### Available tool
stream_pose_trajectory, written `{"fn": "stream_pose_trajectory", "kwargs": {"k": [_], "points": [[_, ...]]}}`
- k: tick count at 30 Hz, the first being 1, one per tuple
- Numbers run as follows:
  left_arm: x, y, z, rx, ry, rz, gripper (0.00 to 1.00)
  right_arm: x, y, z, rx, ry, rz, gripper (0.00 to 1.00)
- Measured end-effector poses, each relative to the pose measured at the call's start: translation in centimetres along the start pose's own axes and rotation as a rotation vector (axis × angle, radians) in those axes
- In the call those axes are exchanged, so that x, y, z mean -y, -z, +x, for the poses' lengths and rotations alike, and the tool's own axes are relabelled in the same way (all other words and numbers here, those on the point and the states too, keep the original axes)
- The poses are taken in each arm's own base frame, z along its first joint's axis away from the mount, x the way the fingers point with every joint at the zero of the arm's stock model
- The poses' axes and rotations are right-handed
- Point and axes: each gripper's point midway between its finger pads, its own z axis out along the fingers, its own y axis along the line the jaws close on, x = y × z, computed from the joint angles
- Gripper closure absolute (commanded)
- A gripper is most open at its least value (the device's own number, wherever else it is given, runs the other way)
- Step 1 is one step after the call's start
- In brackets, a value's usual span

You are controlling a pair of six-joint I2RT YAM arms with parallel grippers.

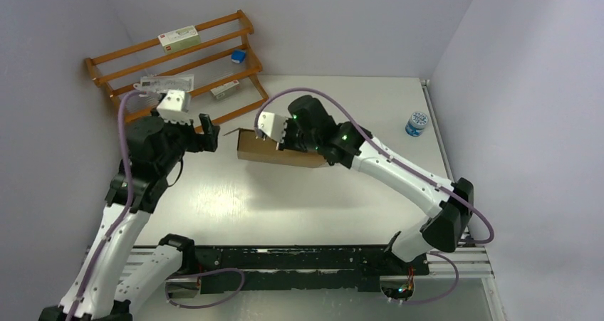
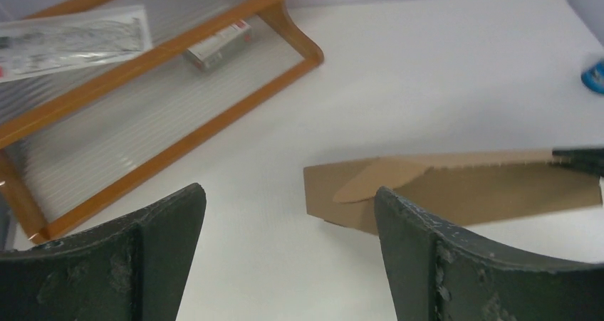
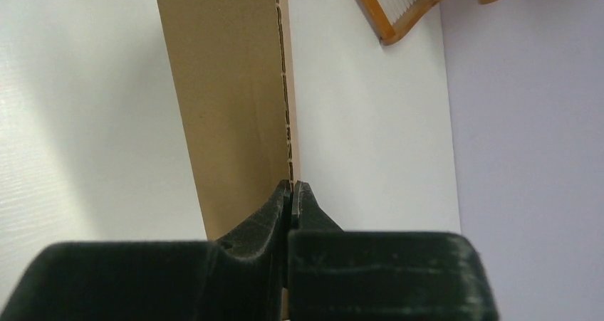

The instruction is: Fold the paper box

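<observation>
The paper box [image 1: 274,152] is plain brown cardboard, a long shallow shape held up above the white table near its middle. My right gripper [image 1: 286,144] is shut on the box's upper wall edge; in the right wrist view its jaws [image 3: 292,187] pinch the thin corrugated edge of the box [image 3: 228,100]. My left gripper [image 1: 209,130] is open and empty, just left of the box's left end, not touching it. In the left wrist view the box [image 2: 456,189] lies ahead with a rounded flap at its left end, beyond the open gripper [image 2: 288,207].
A wooden rack [image 1: 178,61] stands at the back left with small boxes and a blue cube on it; it also shows in the left wrist view [image 2: 164,58]. A blue-capped jar [image 1: 417,123] sits at the right. Walls close in left, right and back.
</observation>
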Motion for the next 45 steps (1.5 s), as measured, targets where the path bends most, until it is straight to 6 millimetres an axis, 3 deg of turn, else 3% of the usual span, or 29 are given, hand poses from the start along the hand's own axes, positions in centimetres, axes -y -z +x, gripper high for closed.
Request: {"fn": "stream_pose_trajectory", "kwargs": {"k": [7, 10, 18, 21, 24, 29, 34, 38, 45], "points": [[1.9, -3.9, 4.3, -0.173, -0.065, 0.127, 0.08, 3.2, -2.2, 1.2, 0.02, -0.035, -0.09, 0.94], [2.4, -4.6, 5.3, -0.21, -0.1, 0.168, 0.1, 4.2, -3.6, 1.7, 0.018, -0.05, -0.117, 0.85], [3.2, -6.7, 5.8, -0.261, -0.162, 0.234, 0.13, 2.6, -6.2, 4.2, -0.069, -0.104, -0.237, 0.66], [3.3, -7.6, 6.1, -0.282, -0.175, 0.248, 0.13, 2.5, -6.1, 4.2, -0.078, -0.123, -0.24, 0.48], [3.3, -8.0, 6.3, -0.294, -0.188, 0.25, 0.14, 3.0, -5.5, 3.9, -0.077, -0.153, -0.213, 0.29], [3.3, -8.2, 6.2, -0.295, -0.202, 0.256, 0.15, 4.1, -2.8, 3.6, -0.051, -0.213, -0.101, 0.24], [3.4, -8.5, 6.5, -0.307, -0.209, 0.267, 0.19, 6.4, 1.7, 3.7, -0.036, -0.337, 0.106, 0.25], [3.6, -8.7, 7.0, -0.322, -0.206, 0.283, 0.23, 7.6, 4.1, 4.7, -0.048, -0.479, 0.254, 0.27], [4.0, -9.2, 6.4, -0.326, -0.206, 0.3, 0.28, 6.1, 5.9, 9.6, -0.168, -0.631, 0.39, 0.33]]}}
